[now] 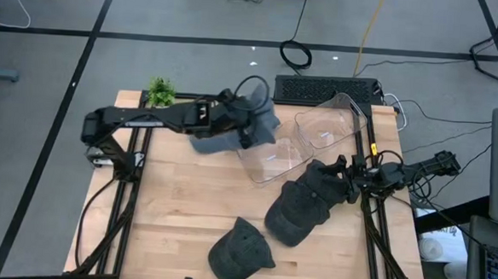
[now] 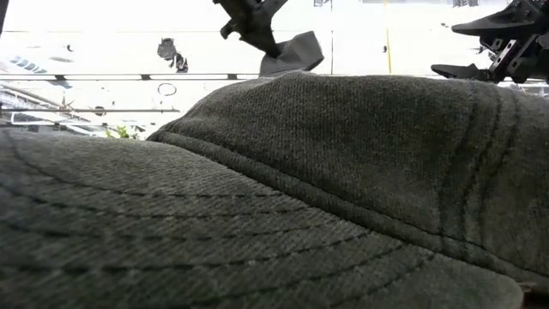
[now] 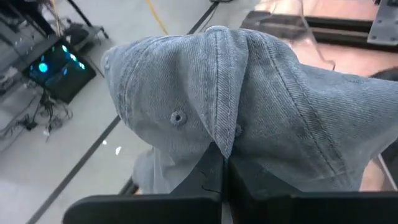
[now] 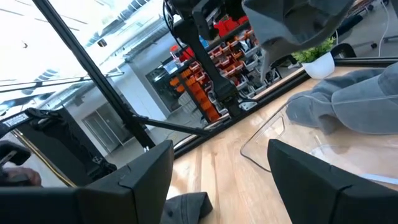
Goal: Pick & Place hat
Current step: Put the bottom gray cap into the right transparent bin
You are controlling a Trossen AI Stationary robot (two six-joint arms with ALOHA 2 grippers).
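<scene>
1. Left gripper (image 1: 248, 122) is clamped on a light grey hat (image 1: 254, 127); we see it held in the air above the far left end of the clear bin (image 1: 275, 162) at the bench's far middle. In the left wrist view the fingers (image 3: 211, 186) pinch a fold of the hat's (image 3: 249, 106) crown, fingers pressed together on the cloth.
2. We see the left arm (image 1: 148, 117) reaching from the bench's left edge across toward the middle.
3. Small green plant (image 1: 160, 91) sits at the far left corner of the bench (image 1: 177, 213).
4. Two clear bins: one lies just under the held hat, a second clear bin (image 1: 331, 127) is touching it on the far right side, near the bench's far edge.
5. Dark hat (image 1: 239, 254) lies flat near the bench's front edge, about the middle. In the low view a dark hat (image 2: 274, 197) fills almost the whole frame, right by the camera.
6. Second dark hat (image 1: 301, 212) lies right of centre, just beside and partly under the right gripper.
7. Right gripper (image 1: 342, 180) hangs over the far end of that second dark hat near the bench's right edge; fingers stand apart with nothing between them. In the right wrist view its two fingers (image 4: 137, 180) are spread, bench wood showing in the gap.
8. Keyboard (image 1: 327, 89) sits just beyond the bench's far edge.
</scene>
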